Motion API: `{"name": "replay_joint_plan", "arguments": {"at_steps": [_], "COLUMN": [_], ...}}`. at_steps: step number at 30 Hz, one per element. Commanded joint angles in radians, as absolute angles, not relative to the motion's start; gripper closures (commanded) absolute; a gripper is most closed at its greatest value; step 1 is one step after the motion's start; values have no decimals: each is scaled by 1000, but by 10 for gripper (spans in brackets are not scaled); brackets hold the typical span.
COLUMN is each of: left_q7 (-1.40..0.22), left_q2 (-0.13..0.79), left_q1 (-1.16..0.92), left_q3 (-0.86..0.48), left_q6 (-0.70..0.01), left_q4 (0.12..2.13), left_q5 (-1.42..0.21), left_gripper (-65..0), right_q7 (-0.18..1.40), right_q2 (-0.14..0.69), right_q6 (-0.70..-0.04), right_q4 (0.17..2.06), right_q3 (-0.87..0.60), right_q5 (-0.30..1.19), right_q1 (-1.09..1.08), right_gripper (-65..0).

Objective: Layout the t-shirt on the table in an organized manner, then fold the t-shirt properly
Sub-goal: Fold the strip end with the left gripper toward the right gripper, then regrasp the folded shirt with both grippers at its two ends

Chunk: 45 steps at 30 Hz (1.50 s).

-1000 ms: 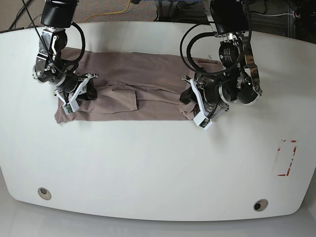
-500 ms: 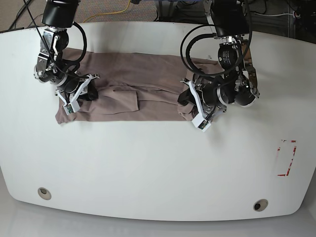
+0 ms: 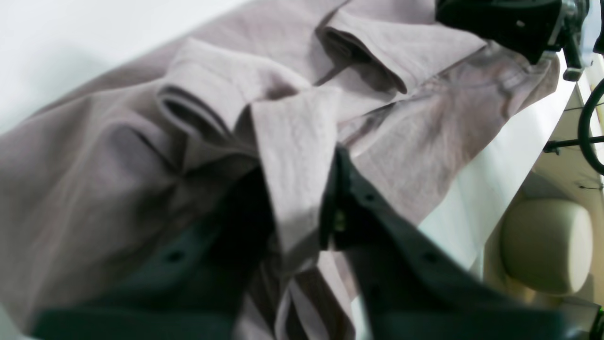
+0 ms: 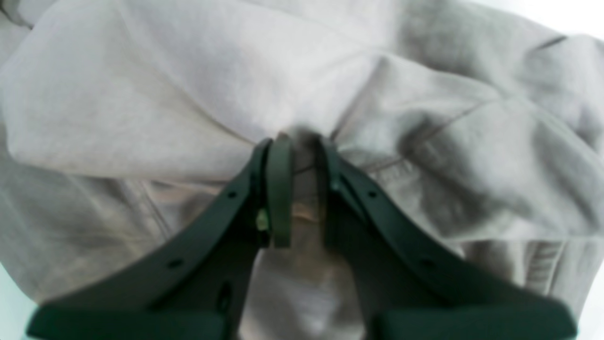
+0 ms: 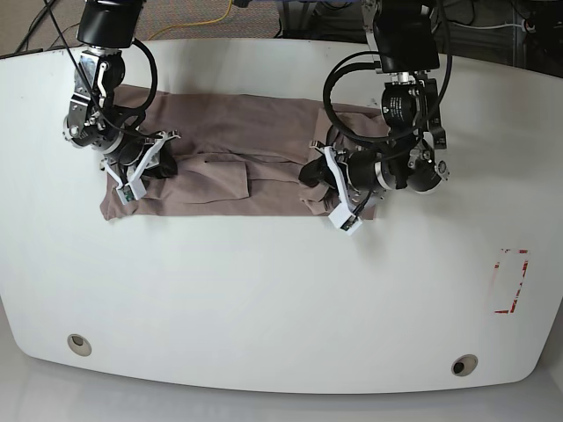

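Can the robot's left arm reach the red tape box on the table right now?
Probably not right away. The left tool is shut on a fold of the t-shirt, far from the red tape box. The table between them looks bare, but it must let go first.

Brown carpet (image 5: 189,18) beyond desk; yellow cable (image 5: 204,19) there.

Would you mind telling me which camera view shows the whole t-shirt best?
The base view: the t-shirt lies there end to end on the table. The left wrist view shows only bunched folds, and the right wrist view only cloth pinched between jaws.
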<state>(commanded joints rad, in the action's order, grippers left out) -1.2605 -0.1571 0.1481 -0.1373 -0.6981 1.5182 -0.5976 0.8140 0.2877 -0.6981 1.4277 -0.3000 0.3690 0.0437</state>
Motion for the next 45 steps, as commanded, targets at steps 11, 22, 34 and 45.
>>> {"name": "replay_joint_plan", "arguments": {"at_steps": [11, 22, 34, 45], "left_q7": [-1354, -1331, -1162, -1064], "left_q2": [-157, 19, 153, 157], "left_q1": [197, 206, 111, 97], "left_q3": [-97, -194, -113, -47], "left_q6": [-639, -641, -644, -645], "left_q4": [1541, 1564, 1552, 1431], "left_q5": [-872, -892, -720, -599], "left_gripper": [-379, -379, -217, -104], "right_q7": [814, 816, 816, 843], "right_q2": [288, 288, 288, 248], "right_q6": [-698, -698, -698, -698], "right_q4": [1428, 1429, 1483, 1732], "right_q3": [-300, -300, -300, -308], "right_q5": [369, 369, 369, 369], "right_q1": [44, 44, 44, 33], "right_gripper": [-95, -95, -100, -165]}}
